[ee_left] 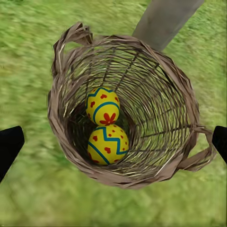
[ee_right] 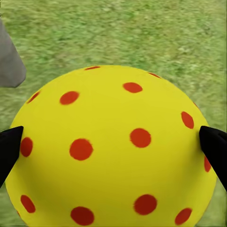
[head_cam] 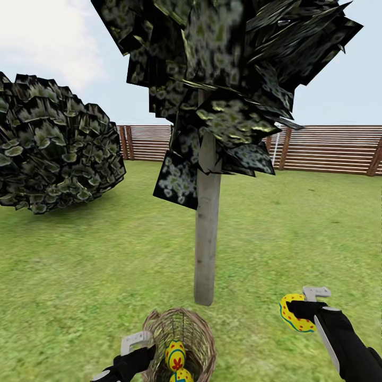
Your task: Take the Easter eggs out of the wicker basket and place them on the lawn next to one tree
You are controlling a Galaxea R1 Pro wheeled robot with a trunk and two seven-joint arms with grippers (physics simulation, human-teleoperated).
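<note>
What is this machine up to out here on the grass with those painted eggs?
The robot stands before a tree on the lawn. Its right gripper holds a yellow egg with red dots above the grass, to the right of the trunk. Its left gripper is at the rim of a wicker basket near the trunk's foot. Two patterned eggs are in it.

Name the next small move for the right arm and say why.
Probably lower the right gripper and set its dotted egg on the lawn by the tree. That egg is already out and held above grass close to the trunk, while two eggs wait in the basket.
</note>
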